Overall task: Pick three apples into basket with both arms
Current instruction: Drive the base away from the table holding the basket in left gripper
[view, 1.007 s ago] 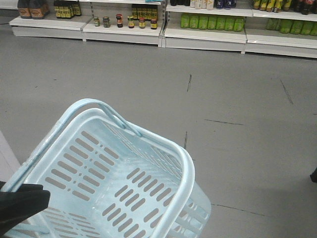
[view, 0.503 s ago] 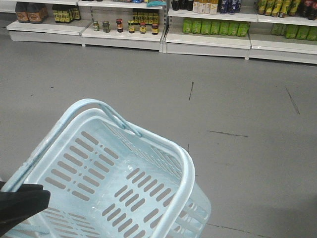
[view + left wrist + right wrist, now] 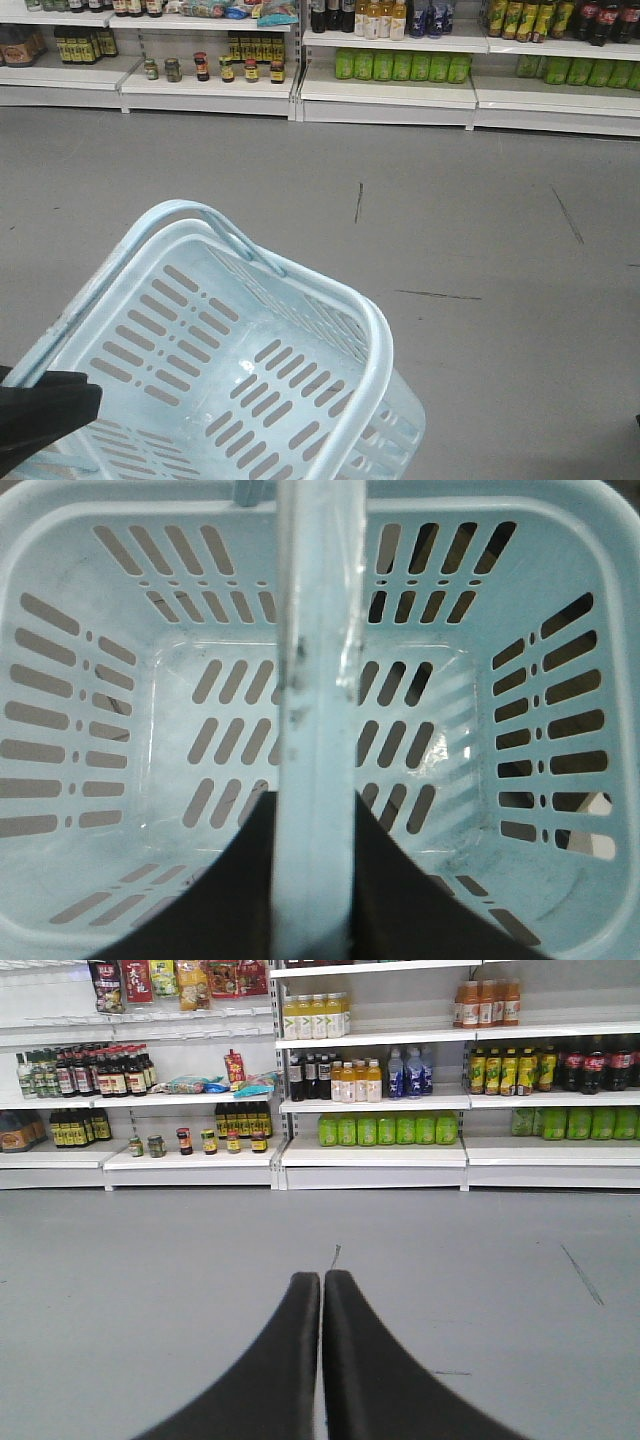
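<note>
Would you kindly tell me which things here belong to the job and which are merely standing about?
Job: basket, empty; left gripper, shut on the basket; right gripper, shut, empty. No apples in view.
Standing about: shelves, green bottles, jars.

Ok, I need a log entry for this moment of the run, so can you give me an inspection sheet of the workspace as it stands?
Surface: grey floor with dark scuff marks; nothing lying on it.
Job's things: basket empty, held by its handle; no apples in view.
Clutter: nothing seen.
Grippers: left gripper shut on the basket's handle; right gripper shut, holding nothing, pointing towards the shelves.
Cables: nothing seen.
Surroundings: store shelves stocked with green bottles, jars and other drinks.
</note>
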Robot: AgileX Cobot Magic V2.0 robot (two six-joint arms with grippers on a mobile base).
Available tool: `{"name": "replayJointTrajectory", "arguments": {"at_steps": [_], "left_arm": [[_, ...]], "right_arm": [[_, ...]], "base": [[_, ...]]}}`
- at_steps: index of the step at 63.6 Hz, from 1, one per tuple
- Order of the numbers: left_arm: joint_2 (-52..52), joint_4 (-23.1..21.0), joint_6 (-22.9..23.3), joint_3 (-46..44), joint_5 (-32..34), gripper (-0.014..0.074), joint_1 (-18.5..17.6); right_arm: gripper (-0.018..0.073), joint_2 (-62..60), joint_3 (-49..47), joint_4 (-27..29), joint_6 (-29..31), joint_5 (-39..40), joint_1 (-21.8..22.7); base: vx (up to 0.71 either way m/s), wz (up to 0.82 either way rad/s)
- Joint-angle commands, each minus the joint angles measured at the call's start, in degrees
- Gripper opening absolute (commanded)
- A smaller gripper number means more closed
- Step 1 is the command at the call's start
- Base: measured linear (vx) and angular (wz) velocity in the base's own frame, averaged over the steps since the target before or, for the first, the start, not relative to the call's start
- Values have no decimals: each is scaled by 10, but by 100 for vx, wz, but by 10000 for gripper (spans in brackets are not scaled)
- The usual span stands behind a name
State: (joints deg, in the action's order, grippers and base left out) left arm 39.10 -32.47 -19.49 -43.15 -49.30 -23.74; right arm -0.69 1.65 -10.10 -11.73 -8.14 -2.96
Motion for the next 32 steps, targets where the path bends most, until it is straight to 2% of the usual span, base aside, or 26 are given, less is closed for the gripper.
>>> {"name": "replayJointTrajectory", "arguments": {"at_steps": [1, 32], "left_arm": [[-1, -27, 4, -16, 48, -6, -2], [-1, -27, 4, -16, 48, -6, -2]], "right_arm": [[-1, -7, 7, -2, 0, 44, 3], [-1, -7, 7, -2, 0, 44, 3]], "base": [[30, -14], [30, -19]]}}
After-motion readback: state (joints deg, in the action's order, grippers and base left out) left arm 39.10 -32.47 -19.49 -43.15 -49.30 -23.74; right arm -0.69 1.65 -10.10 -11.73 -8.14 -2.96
